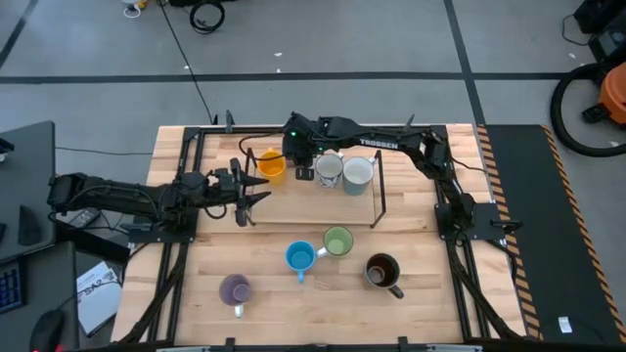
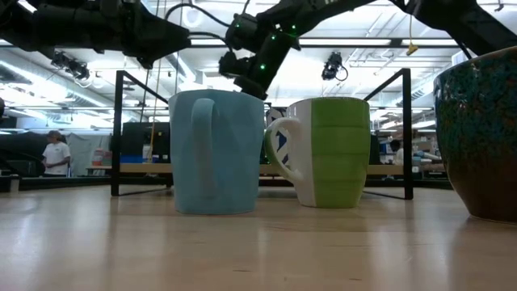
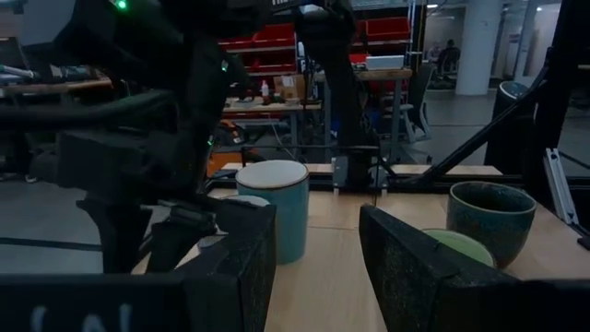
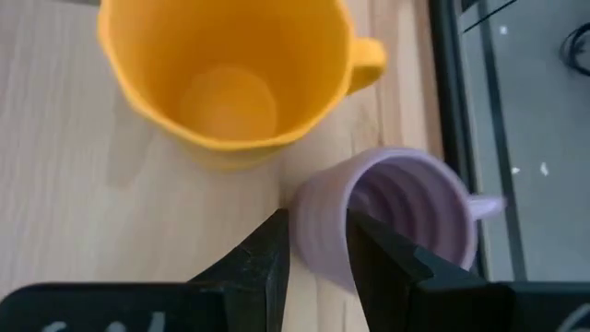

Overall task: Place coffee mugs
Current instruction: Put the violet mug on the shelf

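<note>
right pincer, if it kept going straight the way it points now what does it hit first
Most likely the lavender mug: the right pincer has that mug's rim wall between its fingers. The orange mug stands beside it, off that line.

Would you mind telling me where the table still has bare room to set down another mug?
Bare wood lies left of the purple mug, right of the brown mug, and between the blue mug and the purple one. Crowded: the rack's back row, around the orange mug and the right tool.
</note>
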Robot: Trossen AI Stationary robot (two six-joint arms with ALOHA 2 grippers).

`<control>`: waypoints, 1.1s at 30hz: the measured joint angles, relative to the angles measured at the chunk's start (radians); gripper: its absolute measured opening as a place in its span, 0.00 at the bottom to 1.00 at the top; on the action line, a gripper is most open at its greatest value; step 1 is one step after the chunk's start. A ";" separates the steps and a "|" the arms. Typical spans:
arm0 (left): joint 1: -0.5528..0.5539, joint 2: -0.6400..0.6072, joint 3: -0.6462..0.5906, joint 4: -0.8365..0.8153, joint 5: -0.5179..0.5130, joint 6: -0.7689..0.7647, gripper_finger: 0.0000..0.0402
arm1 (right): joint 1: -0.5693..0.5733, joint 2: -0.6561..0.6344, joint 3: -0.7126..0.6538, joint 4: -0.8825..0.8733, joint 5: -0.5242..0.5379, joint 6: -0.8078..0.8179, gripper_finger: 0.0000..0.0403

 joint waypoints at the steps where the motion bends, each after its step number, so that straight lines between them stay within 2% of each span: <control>1: 0.000 0.000 0.000 0.001 -0.002 0.000 0.40 | 0.000 -0.004 0.000 0.000 0.012 0.002 0.29; 8: 0.000 0.000 0.000 -0.004 -0.002 -0.037 0.40 | 0.012 -0.011 0.000 -0.020 0.141 0.001 0.28; 13: 0.000 0.000 0.000 -0.004 -0.002 -0.037 0.40 | 0.011 -0.012 0.000 -0.024 0.134 -0.037 0.28; 18: 0.000 0.000 0.000 -0.004 -0.002 -0.037 0.40 | 0.014 -0.012 0.020 -0.054 0.189 -0.059 0.28; 24: 0.000 0.000 0.000 -0.004 -0.002 -0.038 0.40 | 0.014 -0.013 0.097 -0.099 0.185 -0.056 0.28; 33: 0.000 0.000 0.000 -0.004 -0.002 -0.038 0.40 | -0.004 -0.014 0.192 -0.194 0.082 -0.060 0.28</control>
